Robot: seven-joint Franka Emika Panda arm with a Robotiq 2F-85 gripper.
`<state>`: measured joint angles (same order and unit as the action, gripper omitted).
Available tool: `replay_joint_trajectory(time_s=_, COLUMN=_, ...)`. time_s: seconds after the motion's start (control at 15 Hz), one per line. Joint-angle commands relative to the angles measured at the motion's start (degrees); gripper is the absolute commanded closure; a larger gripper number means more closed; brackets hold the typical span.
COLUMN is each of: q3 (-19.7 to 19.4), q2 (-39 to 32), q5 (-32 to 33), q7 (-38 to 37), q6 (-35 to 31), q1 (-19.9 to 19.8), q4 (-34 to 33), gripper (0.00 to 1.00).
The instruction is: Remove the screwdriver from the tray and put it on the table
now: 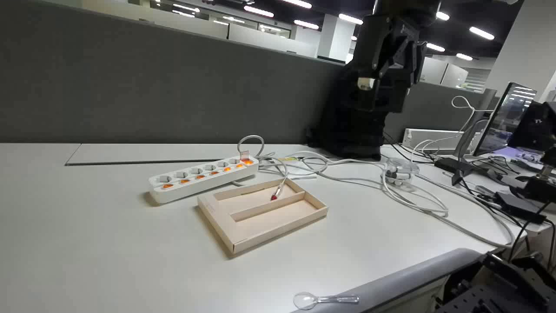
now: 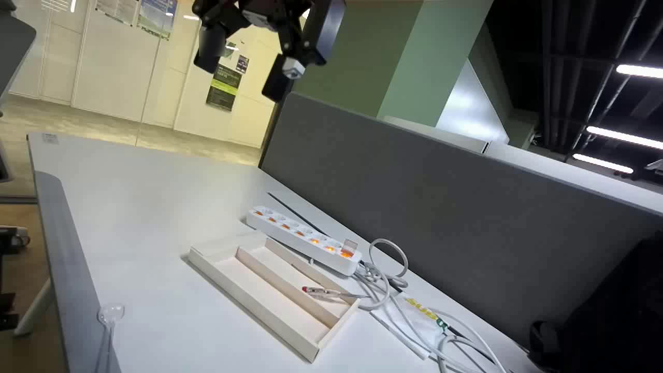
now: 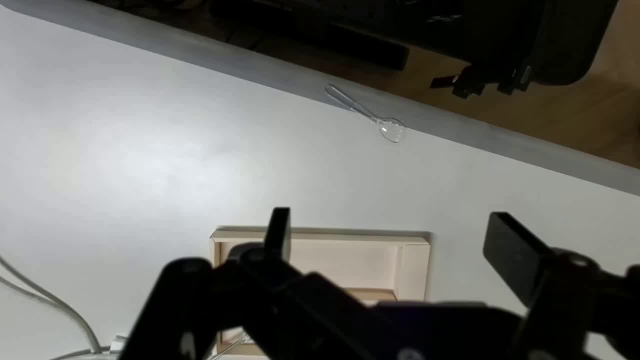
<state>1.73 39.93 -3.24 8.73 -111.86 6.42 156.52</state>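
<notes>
In an exterior view, the white table [image 1: 113, 252] fills the lower left. The tray [image 1: 278, 217] sits in the middle. Low in the wrist view, the gripper [image 3: 394, 236] is spread wide, holding nothing. The screwdriver [image 1: 278, 190] lies in the tray's upper part, so nothing seems done: taking out and putting down are left.

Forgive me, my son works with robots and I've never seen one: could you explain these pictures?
The black machine is a robot arm. Its two-fingered gripper is open and holds nothing. Two pictures come from cameras standing outside the robot; the third is from a camera on its wrist, looking down past the gripper. On the pale table sits a shallow wooden tray, with the red end of a screwdriver in one compartment. Beside the tray are a white power strip and pale cables; a clear spoon lies at the table's edge.
</notes>
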Motion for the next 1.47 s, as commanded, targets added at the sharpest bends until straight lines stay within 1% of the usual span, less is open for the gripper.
replay_joint_trajectory(time_s=0.0, q3=-0.2, q2=0.0, q5=0.1, q7=-0.1, q6=0.1, q1=0.2, q4=-0.1, gripper=0.0)
replay_joint_trajectory(time_s=0.6, q3=-0.2, q2=0.0, q5=0.1, q7=-0.1, q6=0.1, q1=0.2, q4=-0.1, gripper=0.0)
replay_joint_trajectory(time_s=0.67, q3=0.3, q2=0.0, q5=0.4, q7=-0.4, q6=-0.3, q1=0.3, q4=-0.1, gripper=0.0)
replay_joint_trajectory(time_s=0.8, q3=0.6, q2=-1.0, q5=1.3, q7=-2.0, q6=-2.8, q1=-0.9, q4=-0.3, gripper=0.0)
replay_joint_trajectory(time_s=0.93, q3=-0.2, q2=-2.9, q5=2.0, q7=-3.6, q6=-8.5, q1=-3.1, q4=-0.3, gripper=0.0)
replay_joint_trajectory(time_s=1.07, q3=-1.1, q2=-5.8, q5=3.0, q7=-5.1, q6=-16.2, q1=-6.0, q4=-0.5, gripper=0.0)
replay_joint_trajectory(time_s=1.2, q3=-2.5, q2=-10.4, q5=2.3, q7=-6.2, q6=-22.9, q1=-8.4, q4=-2.0, gripper=0.0)
replay_joint_trajectory(time_s=1.27, q3=-2.7, q2=-12.5, q5=1.9, q7=-7.3, q6=-25.5, q1=-9.4, q4=-2.7, gripper=0.0)
replay_joint_trajectory(time_s=1.4, q3=-2.0, q2=-16.9, q5=2.5, q7=-11.1, q6=-29.8, q1=-11.6, q4=-4.4, gripper=0.0)
